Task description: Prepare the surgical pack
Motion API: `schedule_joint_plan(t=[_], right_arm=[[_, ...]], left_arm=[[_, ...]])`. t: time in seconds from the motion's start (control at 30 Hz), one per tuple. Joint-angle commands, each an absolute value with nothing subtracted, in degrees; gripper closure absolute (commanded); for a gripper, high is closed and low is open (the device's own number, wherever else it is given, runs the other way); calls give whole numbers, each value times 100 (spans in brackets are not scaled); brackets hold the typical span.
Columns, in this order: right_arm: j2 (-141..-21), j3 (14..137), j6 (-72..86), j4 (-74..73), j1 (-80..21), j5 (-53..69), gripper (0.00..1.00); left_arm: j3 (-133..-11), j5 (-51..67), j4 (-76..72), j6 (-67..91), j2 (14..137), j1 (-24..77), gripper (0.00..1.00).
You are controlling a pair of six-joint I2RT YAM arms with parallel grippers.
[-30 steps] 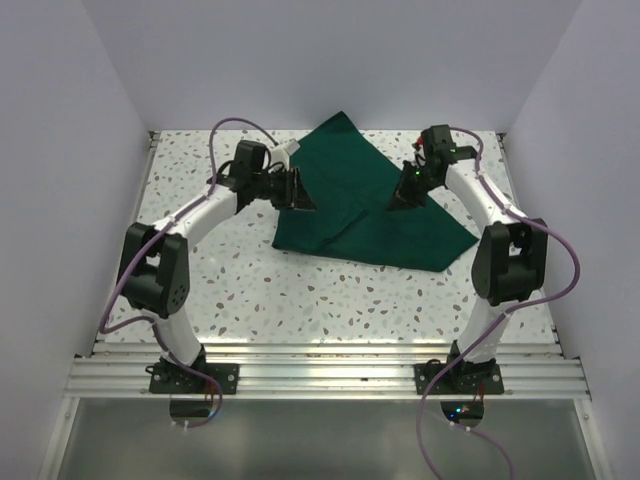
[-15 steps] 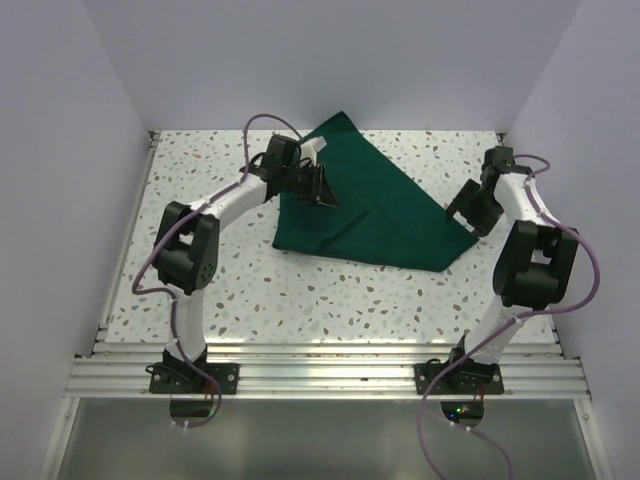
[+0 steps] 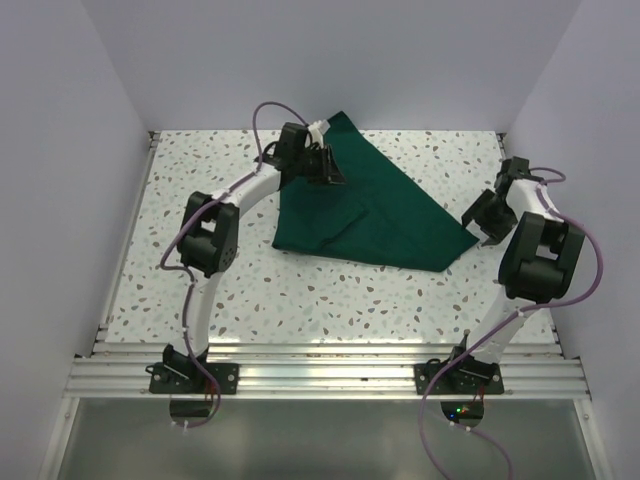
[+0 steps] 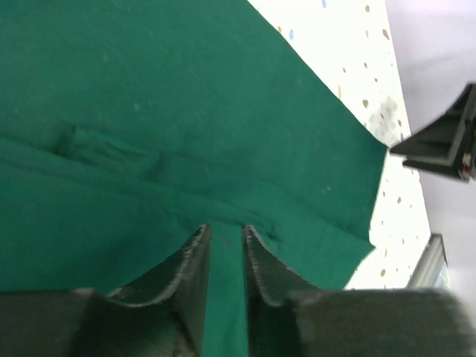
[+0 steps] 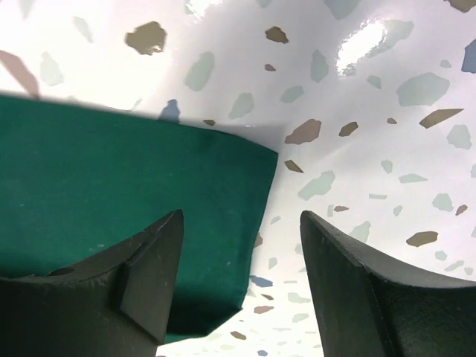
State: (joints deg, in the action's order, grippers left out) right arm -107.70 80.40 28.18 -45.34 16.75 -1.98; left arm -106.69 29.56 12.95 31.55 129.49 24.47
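Speckled surface (image 3: 230,290) seen from above: the green cloth (image 3: 370,215) lies folded at its middle, the right hand (image 3: 478,215) has moved to its right corner, and the left hand (image 3: 330,172) is still short of the far corner. The left wrist view shows that hand's fingers nearly together over the cloth; I cannot tell if they pinch it. The right wrist view shows spread, empty fingers, open to take the right corner.

I count one cloth (image 3: 370,205) on one table (image 3: 300,290). Two arms show on my feed, left arm (image 3: 215,230) and right arm (image 3: 535,255), carrying two grippers, left gripper (image 3: 330,170) and right gripper (image 3: 478,215), two fingers (image 5: 149,275) apiece.
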Motion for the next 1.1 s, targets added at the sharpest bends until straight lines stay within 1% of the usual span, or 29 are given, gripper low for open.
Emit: schedule_joint_plan(t=[0.0,0.07,0.13,0.17,0.2,0.27,0.3,0.37,0.53,0.7,0.83,1.07], right_arm=[[-10837,7945,2698,-4254,1722,-80,32],[-10898,7954,2672,-4236,1740,-44,33],[-10898,7945,2646,-4245,1740,-61,32],[-10907,7928,2611,-4245,1740,-70,32],[-10899,7936,2602,-4280,1749,-114,32],[-10872,7893,2575,-4289,1784,-149,32],[-10872,7875,2566,-4263,1793,-149,32],[-10863,7849,2558,-4245,1810,-158,32],[-10890,7840,2628,-4254,1802,-105,31],[-10767,7752,2611,-4271,1802,-18,31],[-10644,7726,2505,-4368,1802,-35,30],[-10643,7840,2241,-4421,1802,-263,30]], left_arm=[[-11153,2663,792,3252,13262,2470,69],[-11563,2628,826,3217,13587,2470,69],[-11872,2611,931,3199,13946,2470,73],[-12222,2497,1036,3243,14070,2470,75],[-12417,2200,1359,3304,14184,2478,81],[-12882,1891,1748,3313,14484,2479,88],[-12859,1681,1784,3261,14510,2479,91],[-12788,1477,1854,3139,14493,2531,92],[-12981,660,2171,2672,14669,2654,99],[-13104,238,2145,2374,14853,2698,100],[-13377,150,2241,2180,15169,2698,100],[-13044,228,2285,2171,15179,2689,100]])
